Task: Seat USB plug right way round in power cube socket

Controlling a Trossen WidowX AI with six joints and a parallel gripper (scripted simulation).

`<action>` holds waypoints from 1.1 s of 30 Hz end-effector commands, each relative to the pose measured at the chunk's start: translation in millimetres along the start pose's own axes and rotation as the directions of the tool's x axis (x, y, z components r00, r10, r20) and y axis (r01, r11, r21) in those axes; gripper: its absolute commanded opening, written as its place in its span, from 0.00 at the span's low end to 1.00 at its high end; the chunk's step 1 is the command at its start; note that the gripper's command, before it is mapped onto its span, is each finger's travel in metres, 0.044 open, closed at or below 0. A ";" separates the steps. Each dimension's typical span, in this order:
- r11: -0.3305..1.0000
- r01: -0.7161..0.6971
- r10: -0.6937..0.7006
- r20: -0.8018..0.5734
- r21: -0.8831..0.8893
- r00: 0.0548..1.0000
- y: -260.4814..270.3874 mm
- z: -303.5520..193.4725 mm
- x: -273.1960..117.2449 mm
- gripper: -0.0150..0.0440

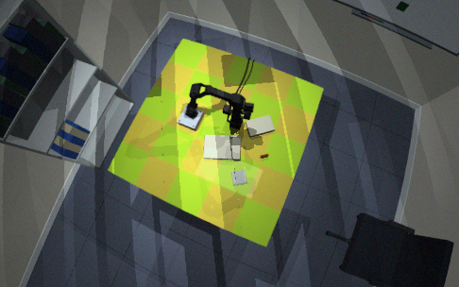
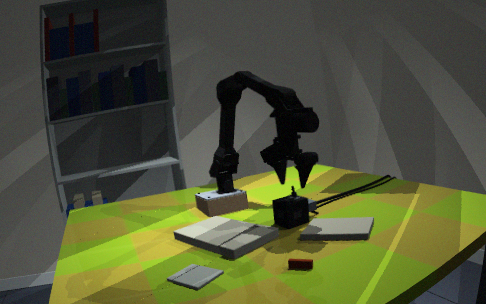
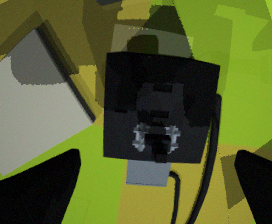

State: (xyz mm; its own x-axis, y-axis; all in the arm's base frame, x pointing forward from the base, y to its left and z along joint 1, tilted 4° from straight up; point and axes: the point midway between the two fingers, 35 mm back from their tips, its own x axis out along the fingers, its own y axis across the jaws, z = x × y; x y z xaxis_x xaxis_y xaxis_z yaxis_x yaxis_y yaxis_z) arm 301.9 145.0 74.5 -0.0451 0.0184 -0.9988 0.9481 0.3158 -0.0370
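claw (image 2: 293, 184) (image 3: 161, 159) wide open, nothing held, hangs just above plug (image 2: 293, 191) (image 3: 158, 142); plug upright in top of power cube (image 2: 291, 211) (image 3: 162, 70), between finger lines but slightly toward cube's middle in wrist view; likely small shift, then descend

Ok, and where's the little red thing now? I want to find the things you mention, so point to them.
In the exterior view, the small red block (image 1: 264, 156) (image 2: 300, 264) lies right of the small pale flat square (image 1: 239, 177) (image 2: 195, 277).

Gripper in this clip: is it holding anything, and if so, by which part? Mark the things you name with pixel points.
Nothing is held. The jaws stand wide open above the black power cube (image 2: 291, 212) (image 3: 162, 107), with the plug upright on its top (image 2: 293, 192) below the fingertips.
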 end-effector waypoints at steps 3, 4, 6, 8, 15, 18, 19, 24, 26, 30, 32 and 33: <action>1.000 -0.002 0.002 0.005 0.006 1.000 0.1 0.8 5.9 1.00; 1.000 -0.002 0.002 0.005 0.006 1.000 0.1 0.8 6.3 1.00; 1.000 -0.002 0.002 0.005 0.006 1.000 0.1 0.8 6.4 1.00; 1.000 0.001 -0.001 0.000 0.000 1.000 -0.3 0.1 4.8 0.91; 1.000 0.001 -0.001 0.000 0.000 1.000 -0.3 0.1 4.8 0.60; 1.000 0.001 -0.001 0.000 0.000 1.000 -0.3 0.1 4.8 0.47; 1.000 0.001 -0.001 0.000 0.000 1.000 -0.3 0.1 4.8 0.42; 1.000 0.001 -0.001 0.000 0.000 1.000 -0.3 0.1 4.8 0.27; 1.000 0.001 -0.001 0.000 0.000 1.000 -0.3 0.1 4.8 0.25; 1.000 0.001 -0.001 0.000 0.000 1.000 -0.3 0.1 4.8 0.25; 1.000 0.001 -0.001 0.000 0.000 1.000 -0.3 0.1 4.8 0.25; 1.000 0.001 -0.001 0.000 0.000 1.000 -0.3 0.1 4.8 0.25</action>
State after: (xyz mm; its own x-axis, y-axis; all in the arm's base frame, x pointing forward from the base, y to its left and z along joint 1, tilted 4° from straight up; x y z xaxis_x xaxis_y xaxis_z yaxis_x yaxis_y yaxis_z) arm 301.3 144.8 69.5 -0.0463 0.0178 -0.9988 0.9480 0.3159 -0.0383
